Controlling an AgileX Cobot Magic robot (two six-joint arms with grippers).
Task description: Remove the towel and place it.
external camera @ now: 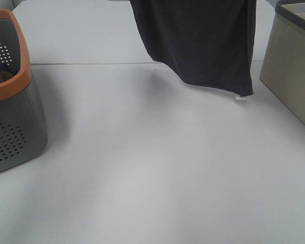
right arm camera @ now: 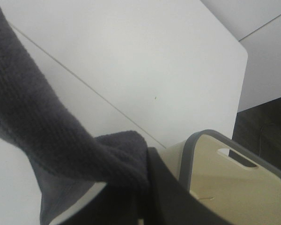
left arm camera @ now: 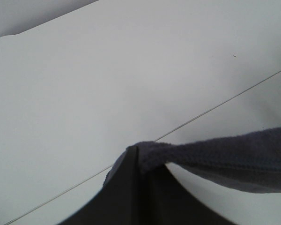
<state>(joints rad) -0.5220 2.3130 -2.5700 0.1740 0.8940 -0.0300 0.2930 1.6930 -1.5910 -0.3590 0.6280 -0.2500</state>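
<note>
I am holding the towel [external camera: 198, 40] up in the air with both of my grippers. My left gripper [left arm camera: 135, 154] is pinching one top edge of the cloth, with its jaws pressed tight on it. My right gripper [right arm camera: 150, 171] is pinching the other top edge the same way. The towel is hanging down like a dark curtain over the far part of the white table [external camera: 142, 178]. Its lowest corner is pointing down on the right side, and a little white tag [external camera: 240, 97] is dangling from that corner. A tan bin [external camera: 295, 76] with a grey rim is sitting on the right, near that hanging corner. A grey basket [external camera: 15, 127] with an orange rim is sitting on the left, well apart from the towel.
</note>
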